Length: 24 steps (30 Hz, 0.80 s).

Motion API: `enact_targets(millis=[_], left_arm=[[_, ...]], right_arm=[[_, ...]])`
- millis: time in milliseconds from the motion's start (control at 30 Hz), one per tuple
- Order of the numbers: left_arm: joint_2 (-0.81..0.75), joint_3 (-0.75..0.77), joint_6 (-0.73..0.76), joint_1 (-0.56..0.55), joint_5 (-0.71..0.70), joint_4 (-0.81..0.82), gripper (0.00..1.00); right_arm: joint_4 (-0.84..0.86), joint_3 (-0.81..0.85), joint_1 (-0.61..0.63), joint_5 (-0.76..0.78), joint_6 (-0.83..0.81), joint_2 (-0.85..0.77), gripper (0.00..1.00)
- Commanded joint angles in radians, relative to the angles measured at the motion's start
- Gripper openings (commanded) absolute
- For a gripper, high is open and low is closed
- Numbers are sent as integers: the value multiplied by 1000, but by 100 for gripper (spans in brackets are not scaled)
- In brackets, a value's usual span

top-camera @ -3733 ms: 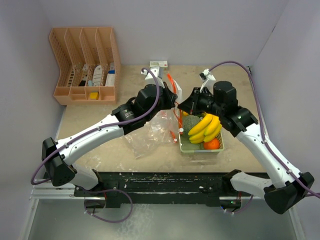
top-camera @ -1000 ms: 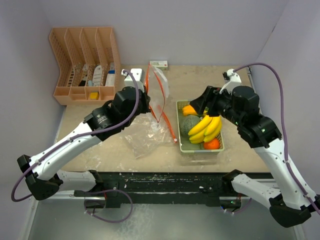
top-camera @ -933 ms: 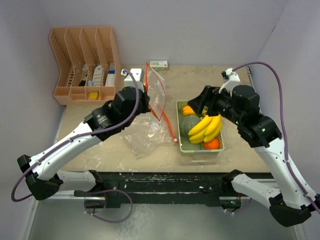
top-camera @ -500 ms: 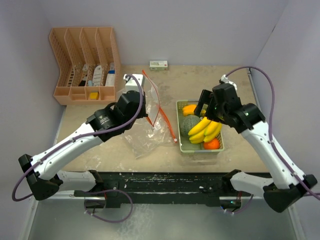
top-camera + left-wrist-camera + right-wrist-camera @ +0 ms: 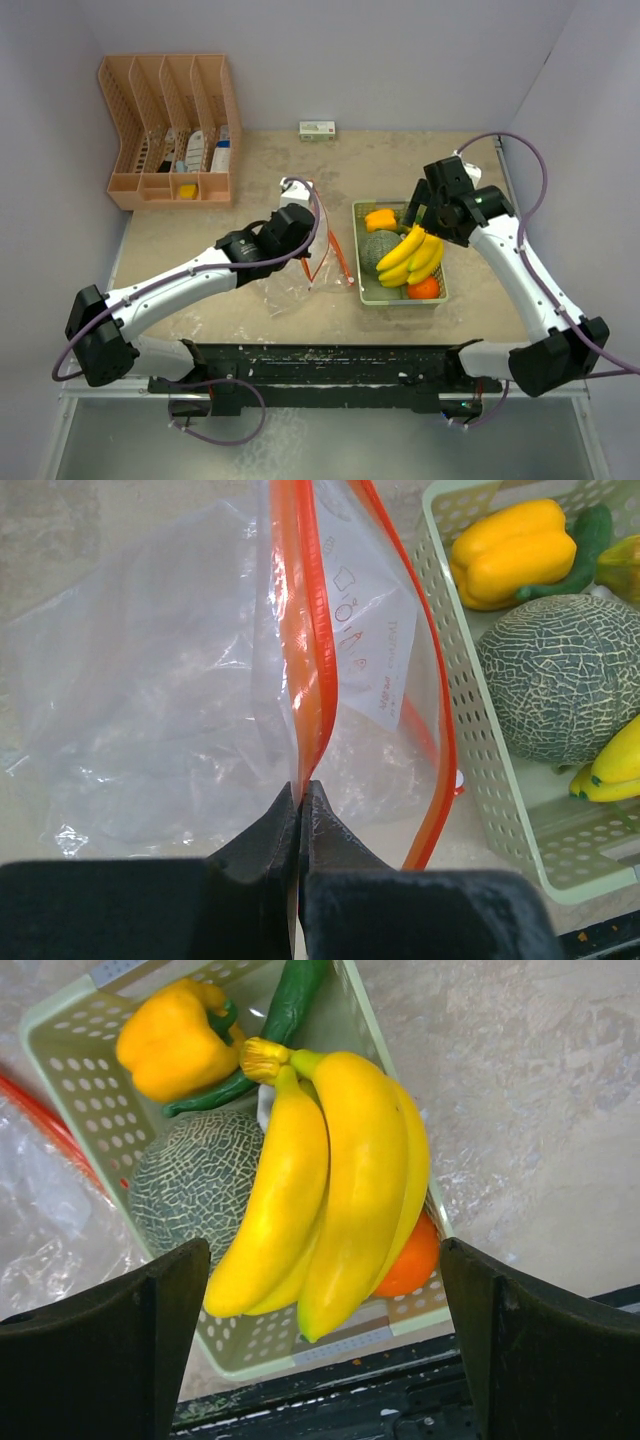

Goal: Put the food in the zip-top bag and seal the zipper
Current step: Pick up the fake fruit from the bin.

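Two: left end effector [image 5: 300,788] pinches zipper [image 5: 312,640]; right end effector [image 5: 320,1260] (spread) above banana bunch [image 5: 345,1160].

You are looking at a beige, mottled table [image 5: 480,190], with bare surface open along its right side and its far edge. In your far left corner stands a peach slotted organiser [image 5: 170,130]. A small white box [image 5: 317,130] lies at the far edge, near the middle and well apart from everything else. Right of centre, a pale green basket [image 5: 400,297] sits flat on the surface. Just beside its left wall, the clear zip-top bag [image 5: 285,295] lies crumpled on the table, with its red-orange mouth edge raised off the surface
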Motion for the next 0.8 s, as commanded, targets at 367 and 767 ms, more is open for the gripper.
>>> enact_targets(millis=[367,767], left_arm=[[-9,5,-23,3,80,145,0],[-29,-3,-18,3,98,147,0]], right_arm=[[81,2,-38,-23,-135,151,100],[129,-114,-41,-25,-123,177,99]])
